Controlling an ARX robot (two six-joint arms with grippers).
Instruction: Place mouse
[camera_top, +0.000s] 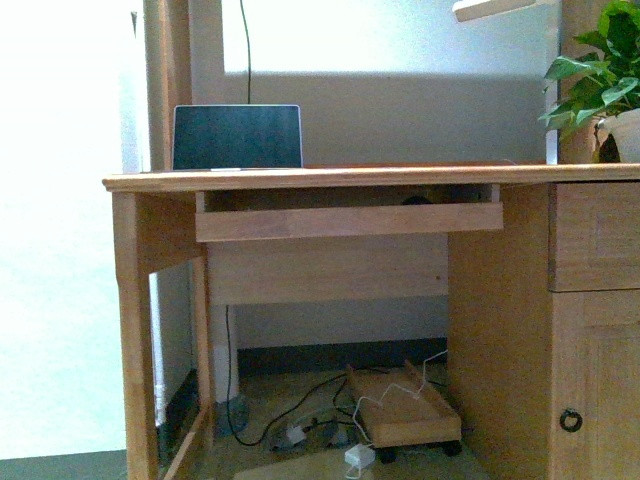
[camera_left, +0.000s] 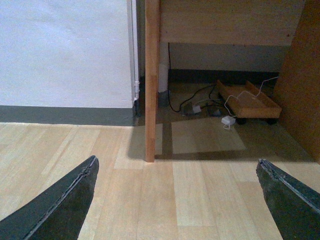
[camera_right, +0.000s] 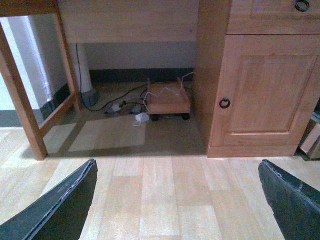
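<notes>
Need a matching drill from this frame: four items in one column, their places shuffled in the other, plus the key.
Things:
1. laptop
2. potted plant
3. wheeled wooden trolley
4. ring pull

Places:
A. on the cabinet door
B. on the floor under the desk
C. on the left part of the desk's top
D. at the right end of the desk's top

Pairs: 1-C, 2-D, 3-B, 4-A.
</notes>
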